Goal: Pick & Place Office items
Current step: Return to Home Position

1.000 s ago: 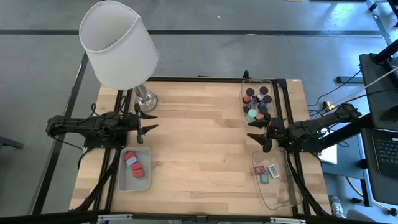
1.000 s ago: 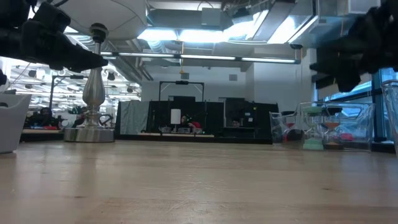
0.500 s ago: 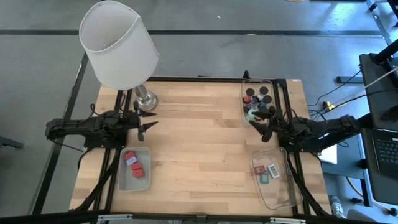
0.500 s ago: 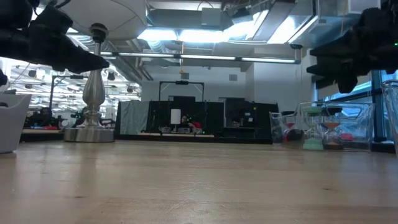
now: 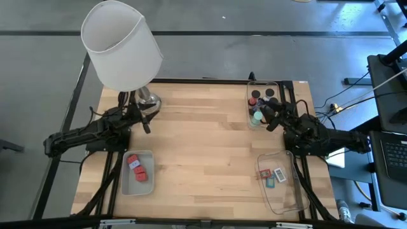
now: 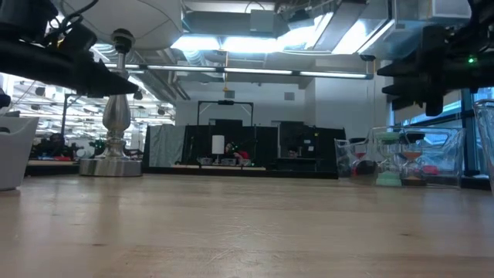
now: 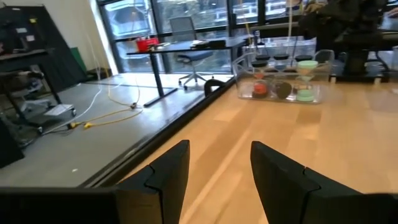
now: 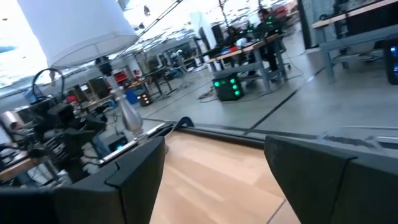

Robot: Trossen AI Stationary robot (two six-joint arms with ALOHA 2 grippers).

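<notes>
Dark cylinders (image 5: 262, 97) and one teal cylinder (image 5: 257, 117) lie in a clear tray (image 5: 250, 85) at the far right; the left wrist view shows them across the table (image 7: 283, 87). Red blocks (image 5: 138, 168) sit in a frosted tray (image 5: 124, 184) at the near left. Flat red, white and blue pieces (image 5: 273, 175) lie in a clear tray (image 5: 286, 200) at the near right. My right gripper (image 5: 271, 116) hangs open above the near end of the cylinder tray (image 8: 214, 168). My left gripper (image 5: 147, 118) is open in the air beside the lamp base (image 7: 217, 168).
A big white-shaded lamp (image 5: 121, 44) stands at the far left, its metal base (image 5: 150, 100) close to my left gripper. Bare wood (image 5: 203, 146) stretches between the trays. Both arms show high above the table in the low view (image 6: 77, 69), (image 6: 424, 73).
My right gripper has swung from beside the near-right tray toward the far edge and now hangs over the cylinder tray. My left gripper has swung toward the far edge, closer to the lamp base. None of the items has moved.
</notes>
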